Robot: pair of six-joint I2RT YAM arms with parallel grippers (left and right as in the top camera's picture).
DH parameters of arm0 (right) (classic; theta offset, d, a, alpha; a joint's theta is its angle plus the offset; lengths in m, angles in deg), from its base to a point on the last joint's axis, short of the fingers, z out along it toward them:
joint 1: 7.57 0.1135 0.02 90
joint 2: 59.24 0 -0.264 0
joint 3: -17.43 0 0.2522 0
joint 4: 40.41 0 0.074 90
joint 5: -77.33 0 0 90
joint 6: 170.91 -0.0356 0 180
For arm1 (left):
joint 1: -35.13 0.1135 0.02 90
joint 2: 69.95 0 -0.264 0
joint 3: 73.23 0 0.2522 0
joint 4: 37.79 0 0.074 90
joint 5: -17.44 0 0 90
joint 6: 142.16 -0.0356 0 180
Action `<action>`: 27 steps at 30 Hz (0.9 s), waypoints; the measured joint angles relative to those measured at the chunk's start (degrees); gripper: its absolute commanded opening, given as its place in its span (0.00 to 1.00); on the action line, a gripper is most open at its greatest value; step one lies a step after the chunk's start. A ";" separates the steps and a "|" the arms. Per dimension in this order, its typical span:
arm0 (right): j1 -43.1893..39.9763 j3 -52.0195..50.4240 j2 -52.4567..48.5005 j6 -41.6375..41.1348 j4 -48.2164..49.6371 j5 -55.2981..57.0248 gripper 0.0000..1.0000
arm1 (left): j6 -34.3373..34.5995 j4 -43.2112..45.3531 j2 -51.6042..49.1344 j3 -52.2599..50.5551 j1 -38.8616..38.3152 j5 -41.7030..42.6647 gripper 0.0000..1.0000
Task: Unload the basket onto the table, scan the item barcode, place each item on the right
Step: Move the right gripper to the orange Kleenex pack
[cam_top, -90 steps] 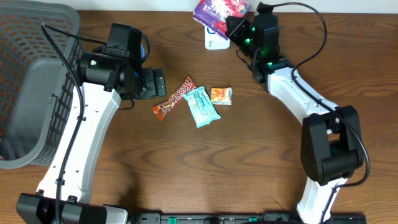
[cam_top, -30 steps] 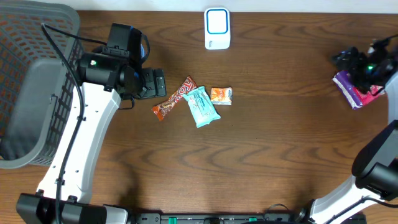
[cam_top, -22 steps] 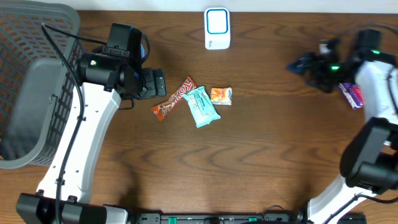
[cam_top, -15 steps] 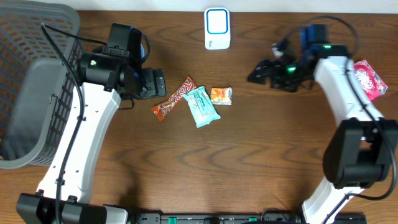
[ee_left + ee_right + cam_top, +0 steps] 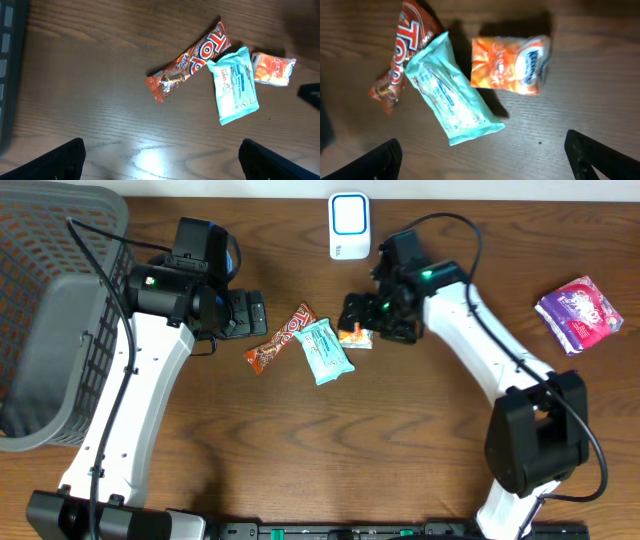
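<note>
Probably light and crinkly, the orange packet (image 5: 510, 65) near the tabletop's middle is best pinched across its width. The right gripper (image 5: 366, 318) above it and the left gripper (image 5: 160, 160) are held wide, empty.

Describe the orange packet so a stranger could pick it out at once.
On the wooden table, three packets lie in a cluster near the white scanner. The orange packet is the rightmost one, beside the teal pouch; it is the smallest, squarish, with a white patch at one end.
</note>
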 measured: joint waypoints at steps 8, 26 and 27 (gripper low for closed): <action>2.62 0.00 0.00 -5.97 0.02 4.68 0.99 | 0.00 0.00 0.00 0.00 0.00 0.00 0.98; 5.60 -7.74 0.02 -16.37 9.90 8.72 0.99 | 0.00 0.00 0.00 0.00 0.00 -0.02 0.98; 5.84 -8.20 0.02 -16.63 10.38 8.74 0.99 | 0.00 0.00 0.00 0.00 0.00 -0.02 0.98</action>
